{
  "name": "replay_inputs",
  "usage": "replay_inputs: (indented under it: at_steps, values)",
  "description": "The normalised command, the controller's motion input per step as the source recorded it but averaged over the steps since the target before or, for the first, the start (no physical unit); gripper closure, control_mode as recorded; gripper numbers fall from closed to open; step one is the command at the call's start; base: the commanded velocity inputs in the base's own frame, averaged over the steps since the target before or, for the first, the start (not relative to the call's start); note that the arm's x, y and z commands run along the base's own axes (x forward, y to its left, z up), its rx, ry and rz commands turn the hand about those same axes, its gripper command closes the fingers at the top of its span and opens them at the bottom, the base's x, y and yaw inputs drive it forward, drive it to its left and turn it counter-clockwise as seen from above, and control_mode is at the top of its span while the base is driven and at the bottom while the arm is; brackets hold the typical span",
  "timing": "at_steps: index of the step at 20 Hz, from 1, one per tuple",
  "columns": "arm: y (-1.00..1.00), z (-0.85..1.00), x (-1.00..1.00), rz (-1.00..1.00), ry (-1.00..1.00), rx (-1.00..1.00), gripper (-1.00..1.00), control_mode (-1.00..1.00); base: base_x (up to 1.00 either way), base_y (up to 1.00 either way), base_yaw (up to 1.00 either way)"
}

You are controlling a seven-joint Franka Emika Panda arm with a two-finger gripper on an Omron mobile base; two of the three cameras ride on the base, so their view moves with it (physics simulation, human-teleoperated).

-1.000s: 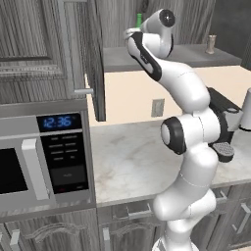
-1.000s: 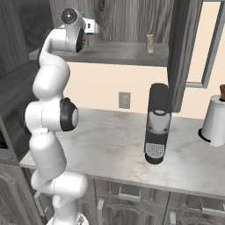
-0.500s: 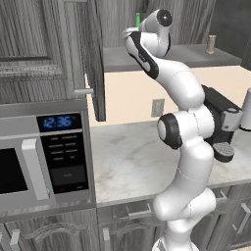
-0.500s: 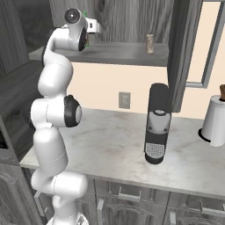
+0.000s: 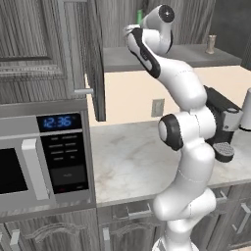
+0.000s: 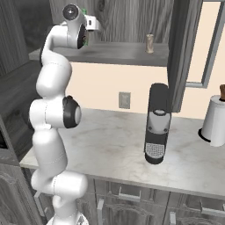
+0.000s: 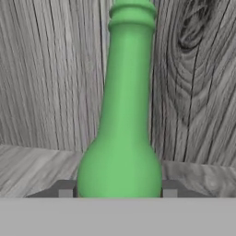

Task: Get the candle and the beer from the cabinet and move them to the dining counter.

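One beer [image 7: 120, 138], one candle [image 6: 150, 43] — one coffee machine [image 6: 157, 123], one microwave [image 5: 41, 157].

microwave [image 5: 41, 157] left, marble counter [image 6: 114, 145], coffee machine [image 6: 157, 125], beige wall [image 6: 105, 83], outlet [image 6: 125, 100].

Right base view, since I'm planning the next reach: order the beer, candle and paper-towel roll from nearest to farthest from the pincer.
1. The beer, right between the pincer tips, at the shelf's left end.
2. The candle, further right on the same shelf.
3. The paper-towel roll, down on the counter, far right.
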Motion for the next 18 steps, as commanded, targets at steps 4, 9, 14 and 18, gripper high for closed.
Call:
replay_inputs:
  at_steps: [4, 9, 14, 18]
  values:
    - [0.00, 0.00, -0.58, 0.00, -0.14, 0.00, 1.00, -1.00, 0.00, 0.00, 0.00]
    - [0.00, -0.20, -0.80, -0.01, -0.20, -0.01, 1.00, -1.00, 0.00, 0.00, 0.00]
    - [0.00, -0.08, -1.00, -0.04, -0.17, 0.00, 1.00, -1.00, 0.00, 0.00, 0.00]
    - [-0.07, 0.03, -1.00, -0.03, -0.12, 0.00, 1.00, -1.00, 0.00, 0.00, 0.00]
